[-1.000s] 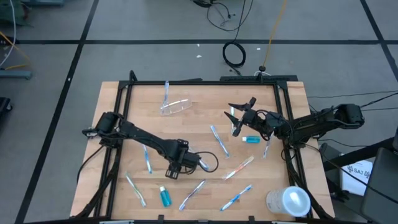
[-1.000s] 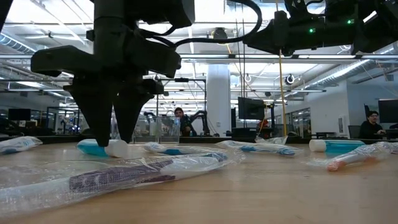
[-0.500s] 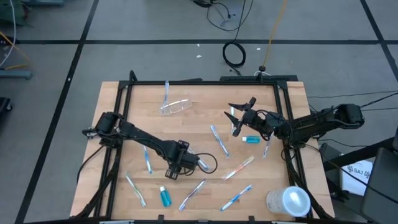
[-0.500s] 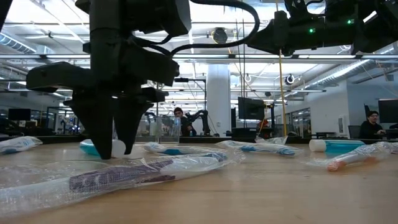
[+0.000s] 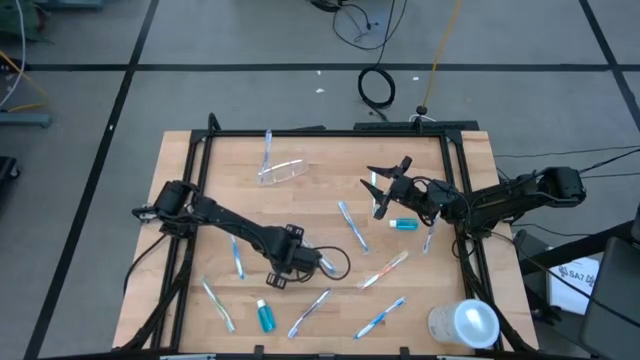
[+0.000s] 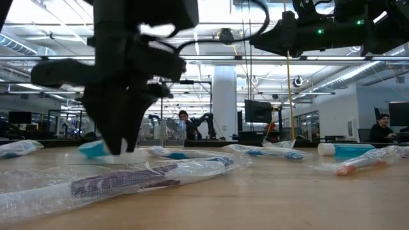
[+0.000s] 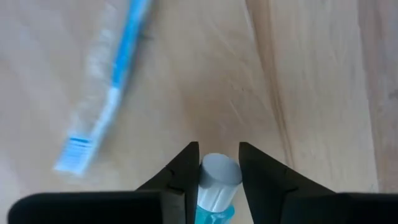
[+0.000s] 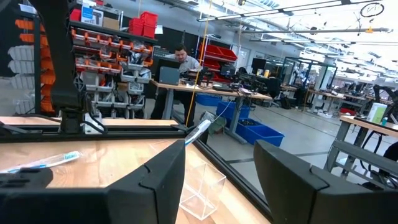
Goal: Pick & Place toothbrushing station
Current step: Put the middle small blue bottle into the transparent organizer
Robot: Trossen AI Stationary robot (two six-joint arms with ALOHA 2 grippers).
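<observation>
Toothpaste tube (image 7: 214,186), teal w/ white cap, sits between the left gripper's (image 7: 218,177) fingers (image 7: 184,177), which are close on both sides of the cap; contact not certain, so can't tell if clamped. In the high view that gripper (image 5: 283,272) is over the surface (image 5: 320,165) near its front-middle, w/ a teal tube (image 5: 265,316) lying just in front of it. A wrapped toothbrush (image 7: 102,93) lies near, apart from the fingers. More brushes scattered across the surface, e.g. one mid-surface (image 5: 352,226) and one toward the front right (image 5: 380,318). Second tube (image 5: 404,224) lies on the right side, just beside the right gripper (image 5: 388,185), which hangs above the surface w/ fingers wide apart. Clear rectangular holder stands upright at the back left. Large whitish cylinder (image 5: 464,323) sits at the front right corner.
</observation>
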